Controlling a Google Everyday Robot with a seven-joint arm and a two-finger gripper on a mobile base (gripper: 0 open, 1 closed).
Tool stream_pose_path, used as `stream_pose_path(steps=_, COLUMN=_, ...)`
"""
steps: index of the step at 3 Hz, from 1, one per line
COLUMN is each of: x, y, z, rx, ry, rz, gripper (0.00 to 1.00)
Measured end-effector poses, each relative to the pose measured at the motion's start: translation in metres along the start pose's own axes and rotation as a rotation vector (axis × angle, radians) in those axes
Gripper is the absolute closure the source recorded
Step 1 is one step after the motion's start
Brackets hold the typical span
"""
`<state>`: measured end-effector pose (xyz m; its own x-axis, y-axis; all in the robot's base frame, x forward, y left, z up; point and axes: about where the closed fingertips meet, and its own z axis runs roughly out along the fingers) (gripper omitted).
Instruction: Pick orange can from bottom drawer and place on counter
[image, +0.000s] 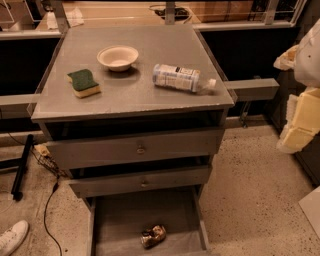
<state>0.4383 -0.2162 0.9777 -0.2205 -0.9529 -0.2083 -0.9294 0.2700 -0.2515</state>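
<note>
Locate the orange can lying on the floor of the open bottom drawer, toward its front. Above it, note that the counter carries a sponge, a bowl and a toppled bottle. The gripper sits at the right edge of your view, apart from the cabinet. It is open and empty.

light: dim, warm | shadows: soft, under bowl | hand: right edge

White bowl, green-yellow sponge, bottle on its side; 1 white shoe, black cable on floor.
</note>
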Motion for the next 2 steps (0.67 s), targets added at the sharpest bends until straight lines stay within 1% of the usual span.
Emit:
stream_pose_path(steps=1, x=0.0, y=0.0, z=0.0, rx=0.0, ry=0.0, rz=0.0, gripper=0.0)
stream_pose_path(steps=2, x=-0.008, y=0.012, z=0.014, rx=-0.034, ry=-0.071, rz=-0.044, gripper=0.0)
